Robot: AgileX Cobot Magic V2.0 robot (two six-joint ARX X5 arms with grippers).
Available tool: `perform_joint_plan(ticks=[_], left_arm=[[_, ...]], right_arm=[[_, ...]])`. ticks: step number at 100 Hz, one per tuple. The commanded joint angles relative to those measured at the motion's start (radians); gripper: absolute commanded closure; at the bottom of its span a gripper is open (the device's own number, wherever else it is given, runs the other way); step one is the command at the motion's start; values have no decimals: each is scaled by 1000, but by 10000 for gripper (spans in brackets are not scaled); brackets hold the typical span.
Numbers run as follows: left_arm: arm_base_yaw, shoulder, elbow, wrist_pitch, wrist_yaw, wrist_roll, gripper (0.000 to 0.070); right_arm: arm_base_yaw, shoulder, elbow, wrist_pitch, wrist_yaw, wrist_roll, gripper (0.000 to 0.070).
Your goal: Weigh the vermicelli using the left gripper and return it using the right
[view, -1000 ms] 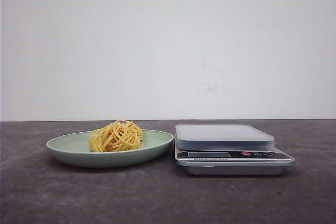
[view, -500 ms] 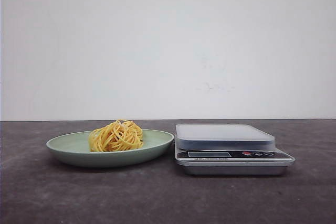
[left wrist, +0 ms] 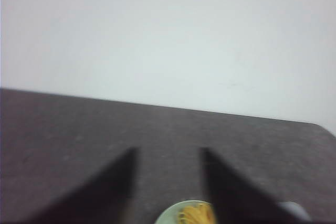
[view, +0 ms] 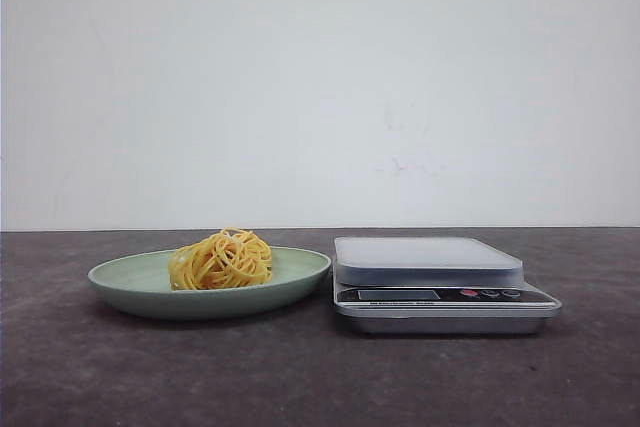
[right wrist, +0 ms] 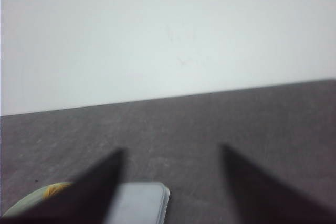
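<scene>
Left wrist view puts the round nest of yellow-orange vermicelli [left wrist: 195, 215], on its pale green plate [view: 130, 282] beside the silver scale [view: 440, 287], ahead between your spread left end effector [left wrist: 168, 153] fingers; the right end effector [right wrist: 172, 153], also spread, faces the scale.

On the table [view: 300, 377] in front of us, we see a plate [view: 120, 282] on the left and a kitchen scale [view: 440, 287] on the right, just beside each other, the plate's rim close to the scale's edge. We find the vermicelli [view: 221, 259] lying in the plate, about at its middle. The scale's platform [view: 425, 252] sits on top of its body, with the display and buttons on the side facing us. A wall [view: 320, 87] stands behind the table.
</scene>
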Motion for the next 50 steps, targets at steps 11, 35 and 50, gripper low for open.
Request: perform_joint_plan(ticks=[11,35,50], left_arm=[[-2,32,26,-2,94,-10,189],[-45,199,40,46,162,-90,192],[-129,414,122,16,159,-108,192]], right_arm=[[3,49,80,-58,-39,-66,75],[3,89,96,-104,-134,-52,76],[3,113,96,-117,-161,-54,75]])
